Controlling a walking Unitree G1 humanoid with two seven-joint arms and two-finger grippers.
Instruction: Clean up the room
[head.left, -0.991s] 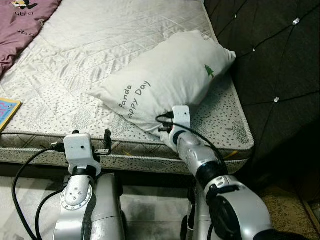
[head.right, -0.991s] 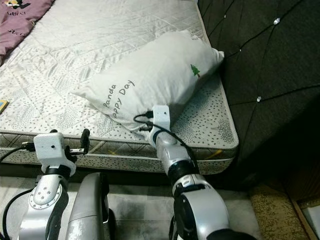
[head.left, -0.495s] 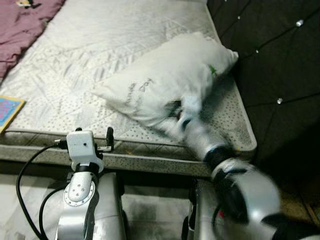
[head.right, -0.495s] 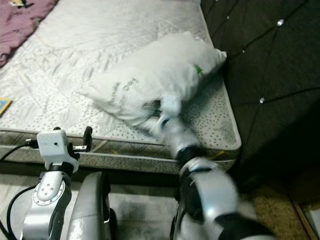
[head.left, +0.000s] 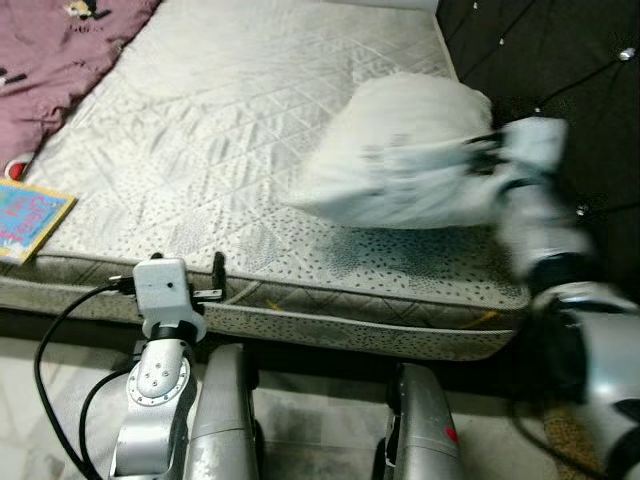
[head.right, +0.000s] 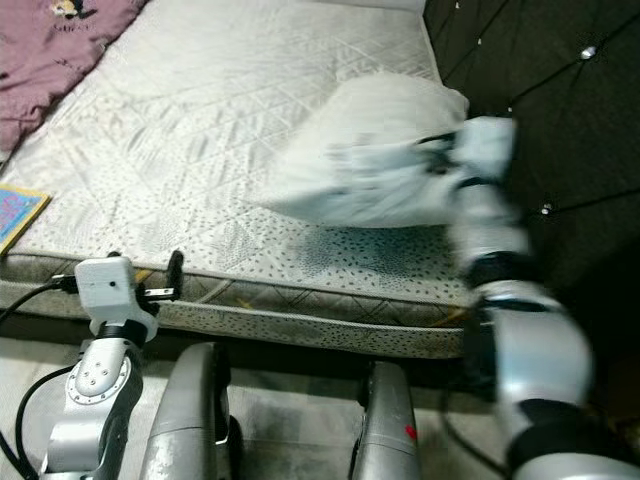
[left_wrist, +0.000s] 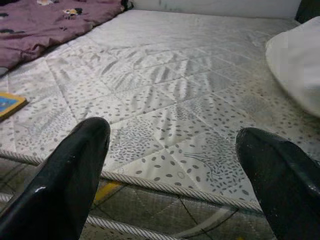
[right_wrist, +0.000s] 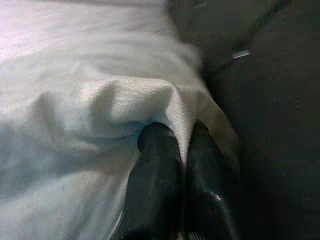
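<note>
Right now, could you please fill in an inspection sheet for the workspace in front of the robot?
Surface: quilted mattress, bare sheet, speckled border.
Job's things: white pillow, blurred, its fabric pinched by the right gripper near the dark headboard.
Clutter: purple blanket at the far left of the mattress; colourful book at the near left edge.
Grippers: left gripper open, at the mattress's near edge; right shut on the pillow.
Cables: black cable looping from the left wrist.
Surroundings: pale floor.
</note>
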